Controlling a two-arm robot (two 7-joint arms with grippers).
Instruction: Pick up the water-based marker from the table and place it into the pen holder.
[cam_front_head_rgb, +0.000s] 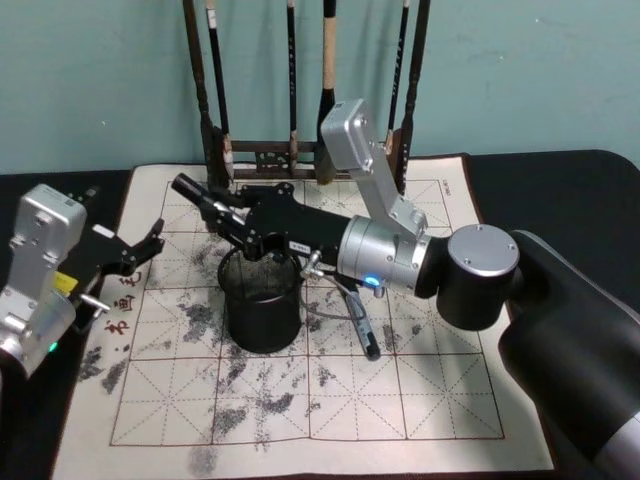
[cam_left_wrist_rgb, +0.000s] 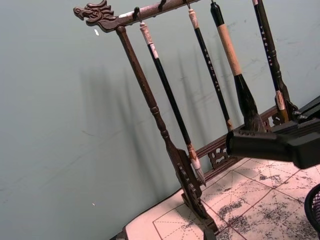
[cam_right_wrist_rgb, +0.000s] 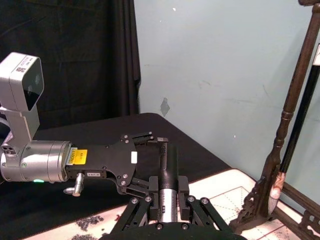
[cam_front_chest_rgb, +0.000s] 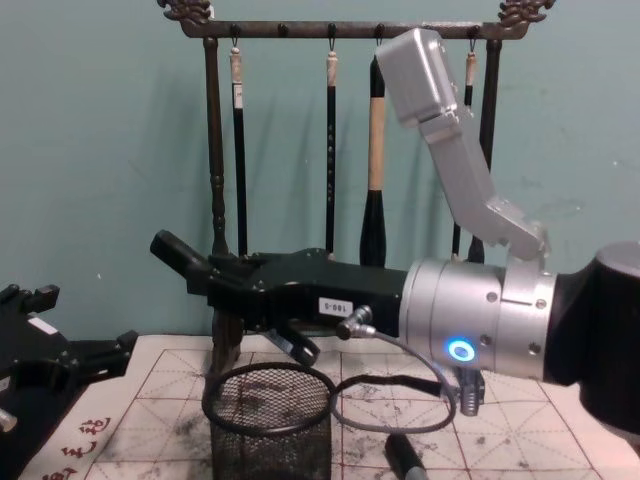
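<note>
A black water-based marker (cam_front_head_rgb: 198, 195) is held well above the mat, nearly level, its free end pointing left and back. My right gripper (cam_front_head_rgb: 236, 222) is shut on it, hovering over the far rim of the pen holder (cam_front_head_rgb: 262, 318), a round black mesh cup standing on the mat. From the chest view the marker (cam_front_chest_rgb: 178, 256) and right gripper (cam_front_chest_rgb: 228, 288) sit just above the pen holder (cam_front_chest_rgb: 268, 432). The right wrist view looks along the marker (cam_right_wrist_rgb: 168, 165) clamped between the fingers. My left gripper (cam_front_head_rgb: 142, 250) rests open at the mat's left edge, apart from the holder.
A tall dark wooden brush rack (cam_front_head_rgb: 262, 152) with hanging brushes stands at the back of the ink-stained grid mat (cam_front_head_rgb: 400, 400). Another dark pen-like object (cam_front_head_rgb: 366, 338) lies on the mat right of the holder, and a grey cable hangs from my right gripper. Black cloth surrounds the mat.
</note>
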